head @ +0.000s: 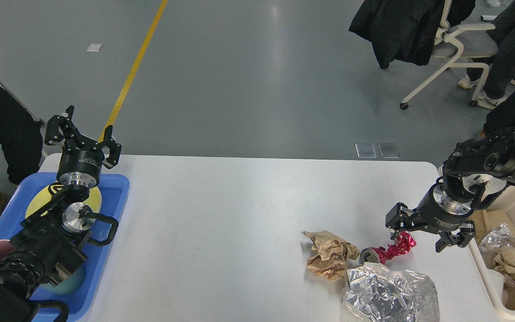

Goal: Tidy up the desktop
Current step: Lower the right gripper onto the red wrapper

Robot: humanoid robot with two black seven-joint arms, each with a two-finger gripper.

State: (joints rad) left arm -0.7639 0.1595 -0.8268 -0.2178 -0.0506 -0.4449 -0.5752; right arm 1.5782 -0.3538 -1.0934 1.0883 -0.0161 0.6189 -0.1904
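With our right gripper (425, 232) spread apart over the crushed red can (389, 250), we risk nudging it toward six o'clock into the foil (389, 295) on the desktop (221, 214), while our left gripper (83, 138) hangs parted.

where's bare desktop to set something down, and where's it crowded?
Free: the wide middle of the white rectangular desktop, bordered by the blue plastic tray on the left and the crumpled brown paper on the right. Crowded: near right, where that paper, the crushed red can and the crumpled silver foil cluster under the open right gripper.
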